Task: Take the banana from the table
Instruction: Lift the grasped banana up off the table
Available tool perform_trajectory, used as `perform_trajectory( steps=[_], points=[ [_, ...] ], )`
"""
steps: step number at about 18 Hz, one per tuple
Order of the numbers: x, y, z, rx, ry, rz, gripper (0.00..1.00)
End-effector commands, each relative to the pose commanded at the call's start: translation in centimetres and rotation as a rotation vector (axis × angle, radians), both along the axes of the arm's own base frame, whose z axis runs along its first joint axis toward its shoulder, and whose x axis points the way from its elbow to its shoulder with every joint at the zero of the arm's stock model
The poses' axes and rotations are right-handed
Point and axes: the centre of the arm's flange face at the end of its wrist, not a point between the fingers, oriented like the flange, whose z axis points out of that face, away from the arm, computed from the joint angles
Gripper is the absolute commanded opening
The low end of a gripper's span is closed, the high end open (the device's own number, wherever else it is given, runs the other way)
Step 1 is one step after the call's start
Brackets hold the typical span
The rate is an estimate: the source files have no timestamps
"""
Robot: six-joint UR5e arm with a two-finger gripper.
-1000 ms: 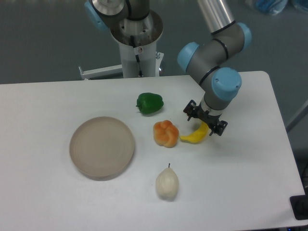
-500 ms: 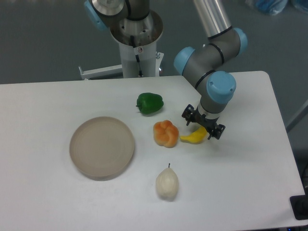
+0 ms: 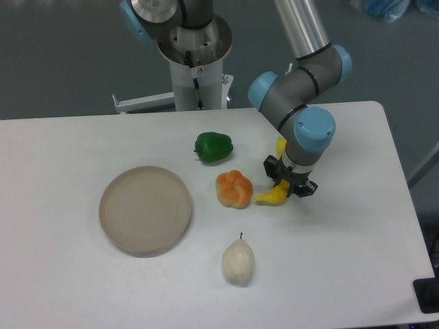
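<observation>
White matte surface (image 3: 82,288) carried the fruit. Long curved glossy yellow banana (image 3: 269,197) lay just right of the lumpy orange pepper (image 3: 234,189), its middle hidden under the black two-finger gripper (image 3: 289,185). Jaws looked clenched around the banana's middle, low enough to lift it; contact not fully clear.

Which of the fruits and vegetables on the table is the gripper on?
The yellow banana, right of the orange pepper. The gripper straddles its middle; the green pepper and pale pear sit well clear of it.
</observation>
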Motion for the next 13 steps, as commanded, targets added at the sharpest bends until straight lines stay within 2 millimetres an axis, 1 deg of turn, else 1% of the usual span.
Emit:
perform_trajectory(
  steps=[1, 2, 6, 7, 9, 10, 11, 13],
  points=[
    [-0.4, 0.2, 0.7, 0.007, 0.006, 0.002, 0.10],
    [-1.0, 0.6, 2.0, 0.021, 0.026, 0.002, 0.10],
    [-2.2, 1.7, 5.7, 0.052, 0.062, -0.002, 0.11],
    [-2.8, 2.2, 7.3, 0.049, 0.058, -0.003, 0.10],
    [-4.0, 3.1, 9.7, 0.041, 0.044, -0.005, 0.10],
    [-4.5, 3.6, 10.8, 0.036, 0.035, -0.023, 0.11],
    [-5.1, 4.1, 12.0, 0.029, 0.029, -0.084, 0.12],
    [-6.1, 4.5, 13.1, 0.038, 0.039, -0.191, 0.13]
  ],
)
